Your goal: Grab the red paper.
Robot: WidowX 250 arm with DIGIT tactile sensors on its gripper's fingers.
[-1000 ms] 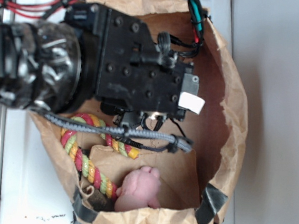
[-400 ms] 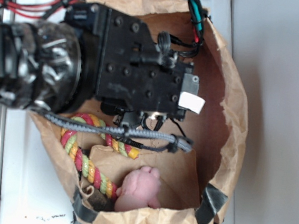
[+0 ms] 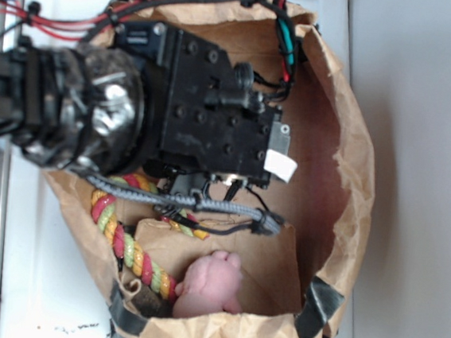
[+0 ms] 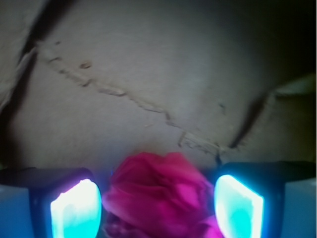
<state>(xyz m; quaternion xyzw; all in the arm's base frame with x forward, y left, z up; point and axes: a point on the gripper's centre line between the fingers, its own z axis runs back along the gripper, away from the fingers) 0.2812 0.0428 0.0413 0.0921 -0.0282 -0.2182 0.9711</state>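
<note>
Brown paper bag [image 3: 353, 173] fills most of the exterior view, mouth open toward camera, walls creased. Robot arm [image 3: 175, 108] occupies upper left and centre of that frame, wrist down inside the bag, hiding whatever lies beneath it.

Rope toy [image 3: 126, 247], red-yellow-green twist, runs along lower left of the bag interior. Pink plush lump [image 3: 210, 286] at bottom centre, beside the rope's lower end.

Red paper [image 4: 158, 193] not visible in exterior view; in wrist view it sits bottom centre, crumpled, against the bag floor.

Gripper [image 4: 157, 206]: jaws spread wide, one pad at lower left, the other at lower right, paper between them. Nothing clamped yet; small gaps seem to remain on both sides.

Handling judgement: tissue ball likely very light, soft, crushes readily, not slippery. A squeeze across its middle bulk should hold; thin outer folds may tear or slip free.
</note>
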